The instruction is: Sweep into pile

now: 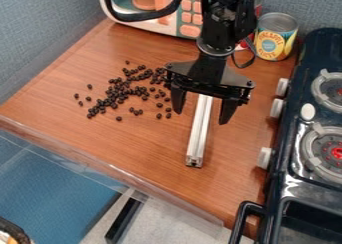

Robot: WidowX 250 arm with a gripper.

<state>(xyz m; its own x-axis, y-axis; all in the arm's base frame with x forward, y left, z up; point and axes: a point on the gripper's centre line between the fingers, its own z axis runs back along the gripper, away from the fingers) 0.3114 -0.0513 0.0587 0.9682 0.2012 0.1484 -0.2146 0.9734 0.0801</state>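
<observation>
The black gripper [200,118] hangs over the right half of the wooden counter, its two fingers wide apart. A silver metal bar [198,138] lies on the counter beneath it, passing between the fingers in this view, with its near end toward the front edge and its far end hidden under the gripper. To the left, small dark beans [117,94] are spread in a loose band, with some stray ones around it. The band's right end comes close beside the left finger and is partly covered by the gripper body.
On the right stands a dark toy stove [294,178] with knobs facing the counter. A yellow can [275,36] is at the back right, and a toy microwave [160,24] is at the back. The counter's front edge has a clear raised strip [100,170].
</observation>
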